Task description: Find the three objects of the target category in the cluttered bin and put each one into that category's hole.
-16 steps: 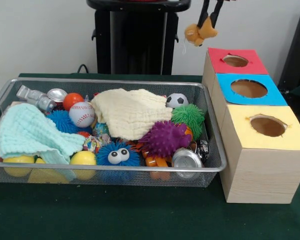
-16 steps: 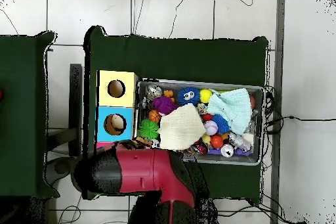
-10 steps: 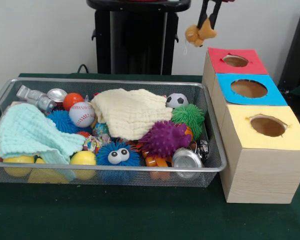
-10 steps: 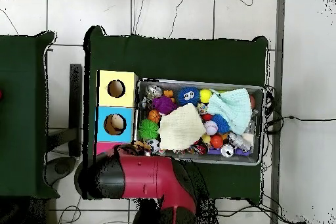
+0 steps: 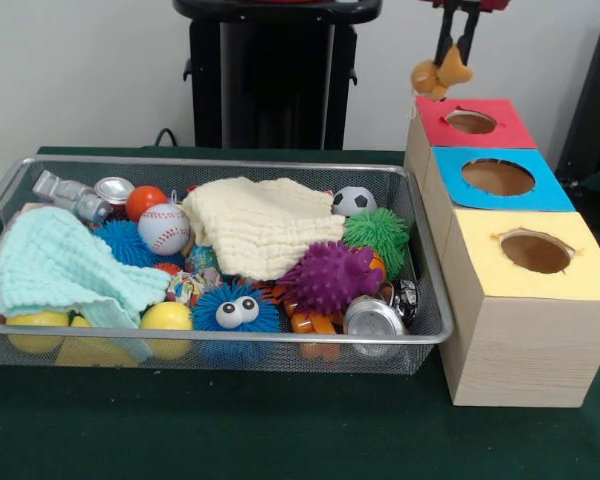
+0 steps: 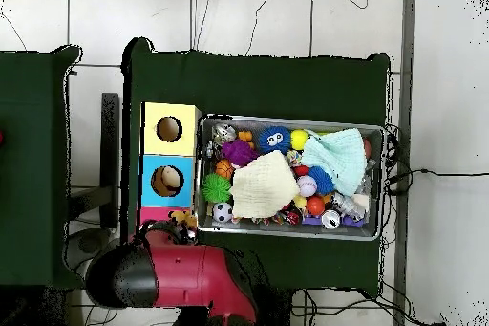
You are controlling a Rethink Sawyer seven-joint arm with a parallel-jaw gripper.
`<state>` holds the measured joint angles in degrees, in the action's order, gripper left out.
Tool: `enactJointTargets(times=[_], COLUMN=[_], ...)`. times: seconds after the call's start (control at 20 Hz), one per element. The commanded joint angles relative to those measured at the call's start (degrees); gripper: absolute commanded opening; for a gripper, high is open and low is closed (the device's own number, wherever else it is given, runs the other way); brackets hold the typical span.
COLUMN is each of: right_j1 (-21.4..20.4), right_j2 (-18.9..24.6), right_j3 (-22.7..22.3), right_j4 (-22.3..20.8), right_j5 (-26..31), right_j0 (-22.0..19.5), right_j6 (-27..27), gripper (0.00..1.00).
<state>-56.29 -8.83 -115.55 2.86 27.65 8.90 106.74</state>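
on the green tablecloth (image 5: 280, 430), a mesh bin (image 5: 230, 345).

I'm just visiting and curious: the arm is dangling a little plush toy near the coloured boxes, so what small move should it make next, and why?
Probably a short shift sideways over the red box's hole. The end effector holds the small tan plush toy in the air, just off the near-left corner of the red box, not yet above the opening. Once centred, lowering and releasing should drop it in.

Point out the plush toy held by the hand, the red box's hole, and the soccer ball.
plush toy (image 5: 438, 77), front view, on its tan body.
red box's hole (image 5: 471, 122), front view, inside the round opening.
soccer ball (image 5: 353, 201), front view, on its white top.
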Motion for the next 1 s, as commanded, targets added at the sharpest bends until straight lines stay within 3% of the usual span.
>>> enactJointTargets(times=[0.05,0.35,0.7,1.0], right_j1=[2.5,4.3,5.9,10.8], right_j2=[-0.7,-1.0,9.0,9.2], right_j3=[-4.2,-3.5,-9.7,-8.9], right_j4=[6.3,7.8,10.4,10.3], right_j5=[-0.3,-4.3,-17.6,-24.8], right_j0=[3.6,5.0,-1.5,1.3], right_j6=[19.9,20.9,18.4,21.3], gripper=[0.0,0.0,0.0,0.0])
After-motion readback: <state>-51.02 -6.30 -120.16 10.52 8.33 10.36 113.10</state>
